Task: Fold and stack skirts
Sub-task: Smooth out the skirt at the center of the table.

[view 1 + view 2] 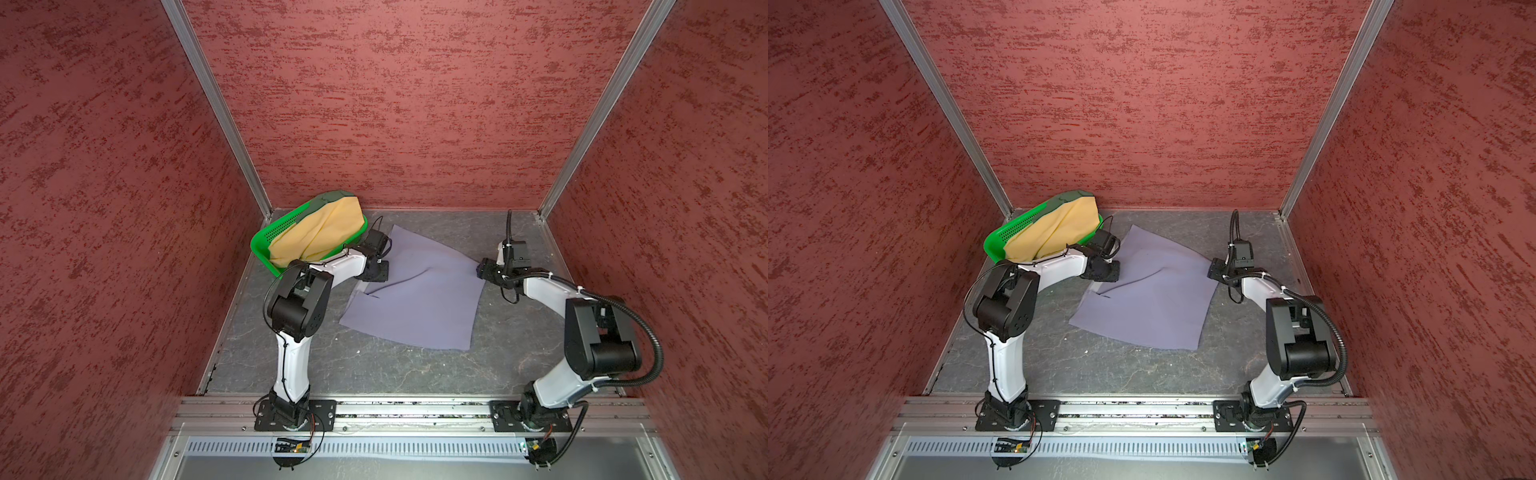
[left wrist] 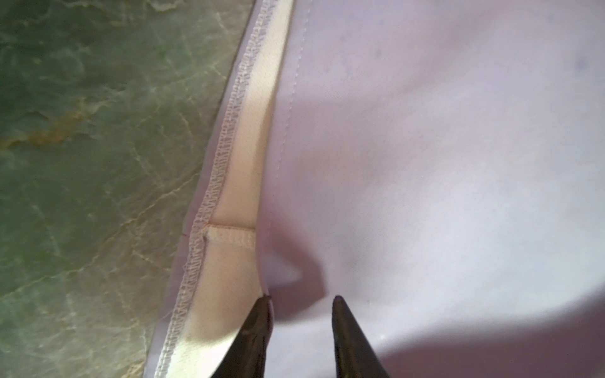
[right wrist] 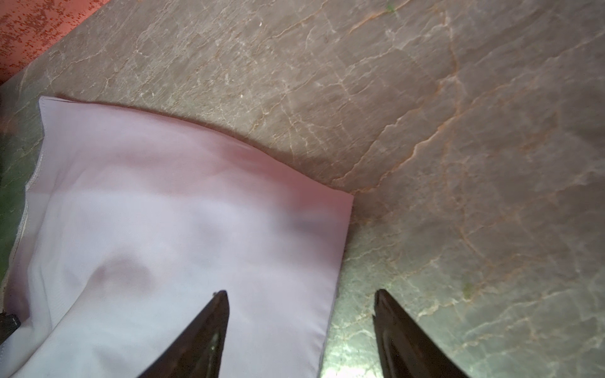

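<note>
Progress looks early: none of the three garments is folded and no stack exists yet. The lavender-grey skirt (image 1: 419, 299) lies spread on the marbled tabletop (image 1: 374, 365) between the two arms, mostly flat, with a soft ridge across its middle and a small tuck near its left side. The mustard-yellow skirt (image 1: 316, 237) sits bunched in the bright green perforated basket (image 1: 259, 245) at the far left corner, and the dark green skirt (image 1: 328, 198) shows beneath it at the basket's far end. The left gripper (image 2: 301, 297) hovers at the lavender-grey skirt's stitched open edge. Its fingers are a narrow gap apart, one tip at the lip of the top layer where the pale inner band shows, with nothing pinched between them. The right gripper (image 3: 301, 290) stands wide over the opposite corner, one finger above cloth and the other above bare tabletop, holding nothing. My judgement is that the step in hand is taking hold of two edges for the first fold; that fold, the two basket skirts and the stacking all lie ahead.
</note>
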